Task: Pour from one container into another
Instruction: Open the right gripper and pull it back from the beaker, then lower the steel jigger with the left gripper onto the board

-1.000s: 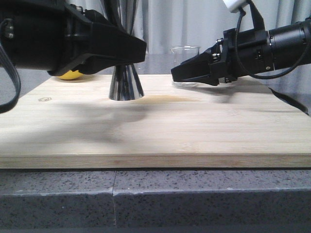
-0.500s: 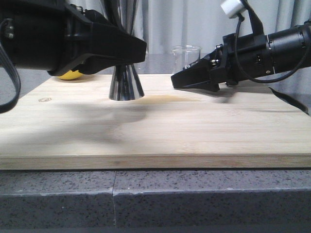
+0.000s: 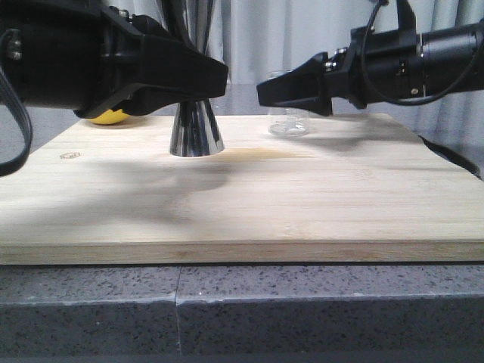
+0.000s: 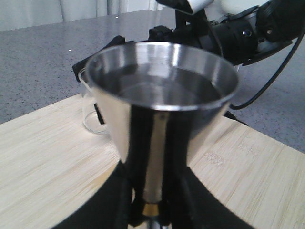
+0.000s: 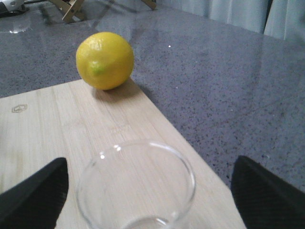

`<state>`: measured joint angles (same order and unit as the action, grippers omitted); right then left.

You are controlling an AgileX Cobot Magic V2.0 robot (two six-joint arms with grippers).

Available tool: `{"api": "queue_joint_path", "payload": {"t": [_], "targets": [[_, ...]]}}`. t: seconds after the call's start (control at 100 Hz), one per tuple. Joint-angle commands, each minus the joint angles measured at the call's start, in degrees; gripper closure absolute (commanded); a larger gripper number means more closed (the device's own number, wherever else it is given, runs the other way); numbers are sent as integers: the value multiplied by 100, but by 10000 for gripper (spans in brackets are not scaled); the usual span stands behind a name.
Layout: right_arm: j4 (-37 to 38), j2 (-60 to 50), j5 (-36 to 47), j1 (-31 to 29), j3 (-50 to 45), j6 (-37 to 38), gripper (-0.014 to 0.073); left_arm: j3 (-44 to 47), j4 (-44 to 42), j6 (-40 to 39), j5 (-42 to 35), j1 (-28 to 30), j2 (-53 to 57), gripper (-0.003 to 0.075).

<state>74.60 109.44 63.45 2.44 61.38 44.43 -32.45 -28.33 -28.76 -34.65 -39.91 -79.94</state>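
The steel jigger (image 3: 195, 128) is held upright above the bamboo board (image 3: 242, 197). My left gripper (image 3: 206, 79) is shut on its narrow waist. In the left wrist view the black fingers (image 4: 127, 191) flank the gold band (image 4: 151, 209) under the wide upper cup (image 4: 162, 90). The clear glass beaker (image 3: 289, 122) stands on the board's far right part. My right gripper (image 3: 266, 92) is open around its upper part. In the right wrist view the beaker's rim (image 5: 136, 183) lies between the two spread fingers (image 5: 33, 195), untouched.
A yellow lemon (image 5: 105, 59) rests at the board's far left corner, partly hidden behind the left arm in the front view (image 3: 110, 116). Grey speckled countertop (image 5: 224, 81) surrounds the board. A curtain hangs behind.
My right gripper has risen slightly from the beaker's lower part to its upper part, opening wider. The beaker, jigger and left gripper have not moved.
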Motion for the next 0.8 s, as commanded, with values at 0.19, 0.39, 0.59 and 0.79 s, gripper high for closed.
{"api": "queue_joint_path", "payload": {"t": [0.19, 0.39, 0.59, 0.79], "targets": [[-555, -1023, 652, -50, 162, -18, -36, -184, 165, -39, -540, 166, 172, 739], [-555, -1768, 652, -50, 197, -14, -35, -184, 165, -39, -540, 557, 172, 739], [-555, -2518, 581, -50, 197, 69, -35, -184, 53, 24, -540, 934, 172, 739], [-555, -3011, 524, -50, 197, 137, -35, -184, -128, 24, -540, 1092, 172, 739]]}}
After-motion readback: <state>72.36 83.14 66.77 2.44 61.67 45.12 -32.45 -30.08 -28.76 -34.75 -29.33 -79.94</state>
